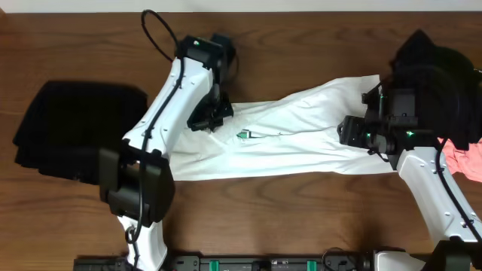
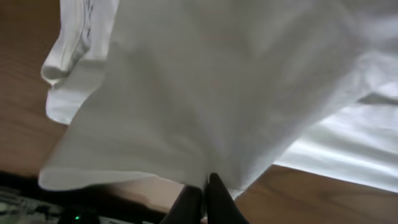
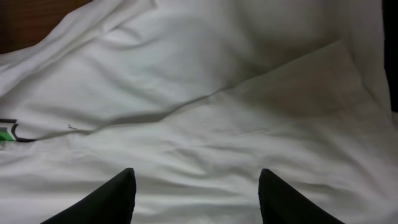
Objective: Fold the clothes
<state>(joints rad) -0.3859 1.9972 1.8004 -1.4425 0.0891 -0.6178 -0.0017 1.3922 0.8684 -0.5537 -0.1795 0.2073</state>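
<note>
White T-shirt stretched sideways across middle of wooden bench, small green print near its centre. Left pincer pressed together, pinching fold of white fabric at shirt's left end, cloth bunched and lifted there. Right pincer spread wide over shirt's right part, gripping nothing; contact with cloth unclear. Black garment heaped at bench's left side. Second black garment and pink garment at far right, beside right arm
</note>
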